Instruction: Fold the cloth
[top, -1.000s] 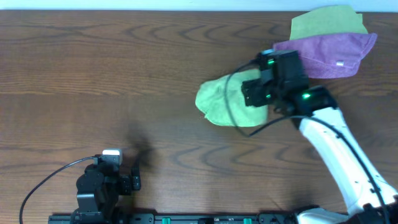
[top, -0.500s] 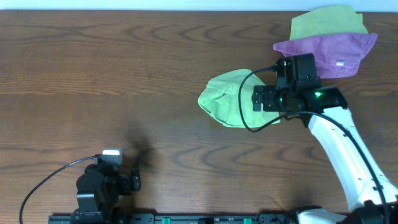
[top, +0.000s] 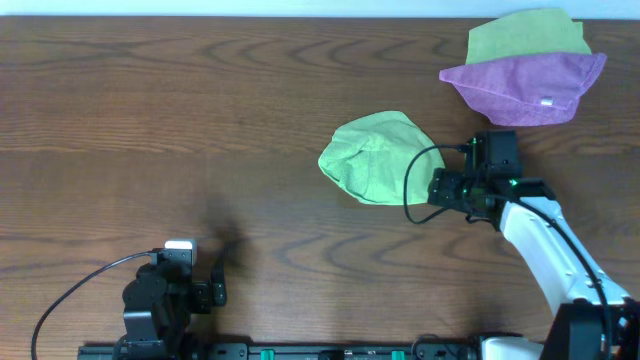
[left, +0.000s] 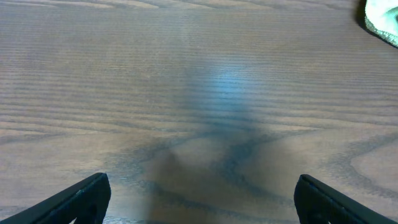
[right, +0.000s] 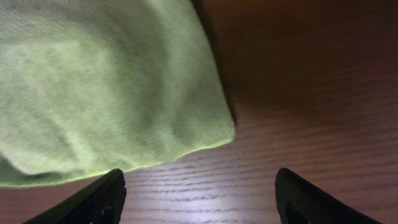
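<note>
The cloth (top: 378, 157) lies right of the desk's (top: 150, 120) middle, well apart from the purple cloth (top: 525, 85) and the second green cloth (top: 525, 38) stacked at the far right corner. It sits as a rounded, puffy pad, not a flat sheet. From the soft, rolled edge seen in the right wrist view, it looks doubled over at least once. No tag shows on it.

The pad is only a little wider than it is deep. Its long axis runs roughly left to right, with a blunter, slightly pointed end toward the left. The axis is weak, so I would not lean on it.

The right gripper (top: 438, 188) hangs just beside the cloth's near right edge. Its wrist view shows the fingers spread wide, with the cloth's edge reaching the left one and bare desk toward the right one. The left gripper (top: 217, 291) is parked at the near left, far from the cloth. Its fingers are likewise apart, but over bare wood.

My reading is that the right gripper is moving down to the cloth and closing, with the cloth lying free. The next move calls for the right gripper to drop lower and pinch the near right hem. It should then carry that hem over toward the left end so the edges meet. The lumpy layers may slide instead of creasing cleanly.
</note>
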